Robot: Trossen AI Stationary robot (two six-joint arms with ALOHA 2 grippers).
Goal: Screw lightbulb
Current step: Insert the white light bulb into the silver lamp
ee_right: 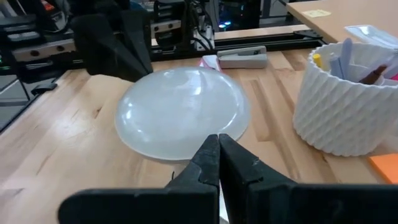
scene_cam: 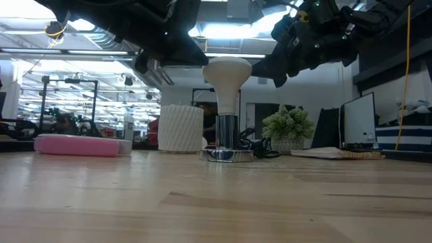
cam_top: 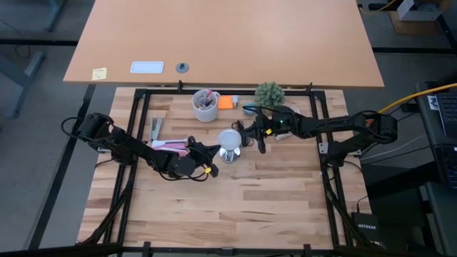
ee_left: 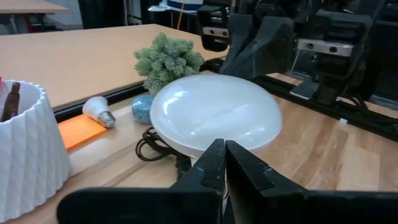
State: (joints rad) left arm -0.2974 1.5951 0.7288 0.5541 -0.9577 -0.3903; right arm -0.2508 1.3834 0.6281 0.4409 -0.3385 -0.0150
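Observation:
The white frosted lightbulb (cam_top: 230, 138) stands upright with its base in a silvery round fitting (scene_cam: 226, 154) at the table's middle. It also shows in the low view (scene_cam: 227, 73) and fills both wrist views (ee_left: 214, 112) (ee_right: 183, 109). My left gripper (cam_top: 213, 151) is shut, just to the bulb's left and near side, and its tips (ee_left: 224, 152) point at the globe's rim. My right gripper (cam_top: 255, 141) is shut, just to the bulb's right, and its tips (ee_right: 218, 146) also point at the globe. In the low view both hang above the table, beside the globe.
A white ribbed cup of pens (cam_top: 206, 106), an orange pad (cam_top: 226, 102) and a small plant (cam_top: 270, 93) stand behind the bulb. A second, smaller bulb (ee_left: 99, 111) lies by the pad. A pink flat object (cam_top: 171, 145) lies left, and the fitting's black cord (ee_left: 152, 146) coils behind.

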